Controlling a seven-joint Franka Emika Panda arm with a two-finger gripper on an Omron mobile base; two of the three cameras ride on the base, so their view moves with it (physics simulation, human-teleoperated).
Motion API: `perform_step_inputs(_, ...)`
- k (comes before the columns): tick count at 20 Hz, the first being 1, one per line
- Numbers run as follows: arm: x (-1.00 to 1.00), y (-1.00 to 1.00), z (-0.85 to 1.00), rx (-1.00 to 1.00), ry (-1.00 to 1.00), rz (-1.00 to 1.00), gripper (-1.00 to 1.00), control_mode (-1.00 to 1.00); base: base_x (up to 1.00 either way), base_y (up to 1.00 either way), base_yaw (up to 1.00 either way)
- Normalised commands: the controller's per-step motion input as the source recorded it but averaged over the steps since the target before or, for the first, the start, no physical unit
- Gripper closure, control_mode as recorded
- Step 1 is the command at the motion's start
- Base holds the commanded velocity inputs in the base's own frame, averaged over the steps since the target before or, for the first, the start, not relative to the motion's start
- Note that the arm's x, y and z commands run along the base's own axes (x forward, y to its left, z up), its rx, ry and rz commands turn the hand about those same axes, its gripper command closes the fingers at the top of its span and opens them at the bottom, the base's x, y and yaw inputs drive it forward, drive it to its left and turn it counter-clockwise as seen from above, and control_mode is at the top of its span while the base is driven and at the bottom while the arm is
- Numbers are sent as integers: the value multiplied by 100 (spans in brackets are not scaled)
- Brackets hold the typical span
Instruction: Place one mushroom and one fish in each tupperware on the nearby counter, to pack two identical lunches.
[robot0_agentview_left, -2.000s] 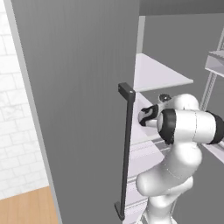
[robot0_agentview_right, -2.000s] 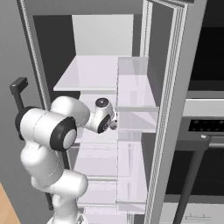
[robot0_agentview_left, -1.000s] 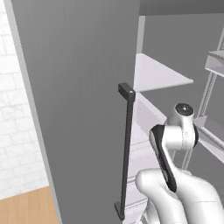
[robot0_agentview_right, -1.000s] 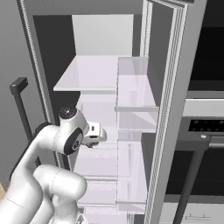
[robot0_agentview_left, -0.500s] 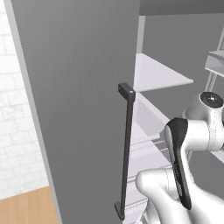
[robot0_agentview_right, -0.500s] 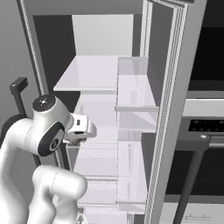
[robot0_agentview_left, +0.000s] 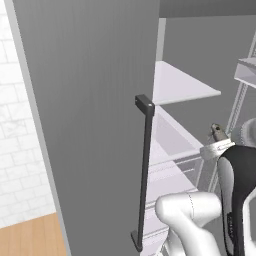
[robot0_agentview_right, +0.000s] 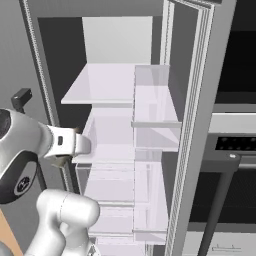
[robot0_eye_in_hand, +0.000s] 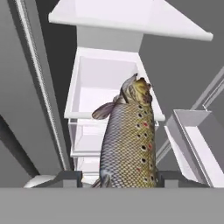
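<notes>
One spotted fish (robot0_eye_in_hand: 129, 144) fills the gripper (robot0_eye_in_hand: 118, 177) before fridge drawers (robot0_eye_in_hand: 105, 87)

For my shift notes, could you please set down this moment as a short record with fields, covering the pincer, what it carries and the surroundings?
setting: open fridge with pale shelves and drawers, tall grey door with a dark bar handle
pincer: shut on the fish, seen in the hand view
fish: brown, spotted, head pointing away from the pincer towards the fridge shelves
beside the fridge: dark oven front with a bar handle
task stage: fish in hand, not yet packed
</notes>
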Motion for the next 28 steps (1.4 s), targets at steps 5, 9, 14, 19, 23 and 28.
perform_step_inputs(5,0,0,0,0,0,0,100,100,-100,-1,0)
perform_step_inputs(9,0,0,0,0,0,0,100,100,-100,-1,0)
perform_step_inputs(14,0,0,0,0,0,0,100,100,-100,-35,1)
perform_step_inputs(19,0,0,0,0,0,0,100,100,-22,-98,13)
perform_step_inputs(23,0,0,0,0,0,0,100,100,38,-100,20)
perform_step_inputs(28,0,0,0,0,0,0,100,100,58,-100,22)
